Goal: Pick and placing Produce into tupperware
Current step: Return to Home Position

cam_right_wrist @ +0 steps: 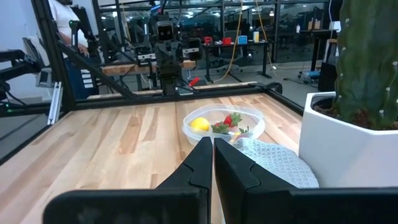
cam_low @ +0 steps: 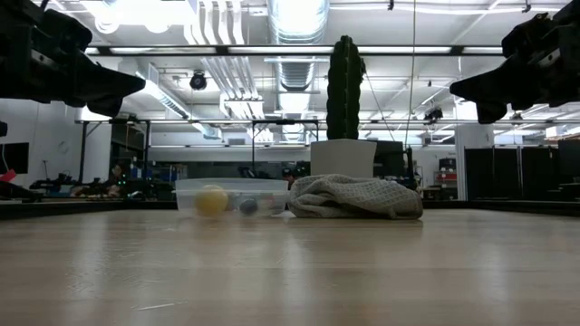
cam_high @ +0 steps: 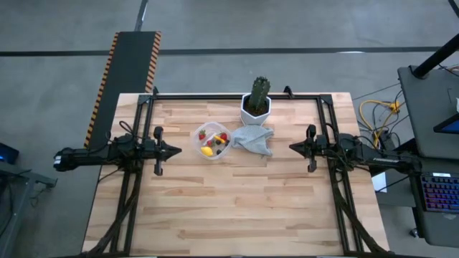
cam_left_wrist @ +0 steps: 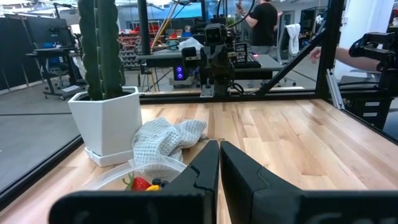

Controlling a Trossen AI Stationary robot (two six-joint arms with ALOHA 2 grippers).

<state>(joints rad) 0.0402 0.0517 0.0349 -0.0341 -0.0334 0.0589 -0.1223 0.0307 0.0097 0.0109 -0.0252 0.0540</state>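
The tupperware, a small round clear container, stands on the table's middle-left with produce inside: a yellow lemon piece, red strawberry pieces and several small dark ones. It also shows as the tupperware and the tupperware. My left gripper hovers shut, just left of it, above the table. My right gripper hovers shut, right of the cloth. In the wrist views, the left gripper and the right gripper show their fingers closed together.
A green cactus in a white hexagonal pot stands at the far edge. A crumpled pale blue-grey cloth lies against the pot, right of the container. Bare wood spreads across the near half. Black frame rails border the table; people stand beyond.
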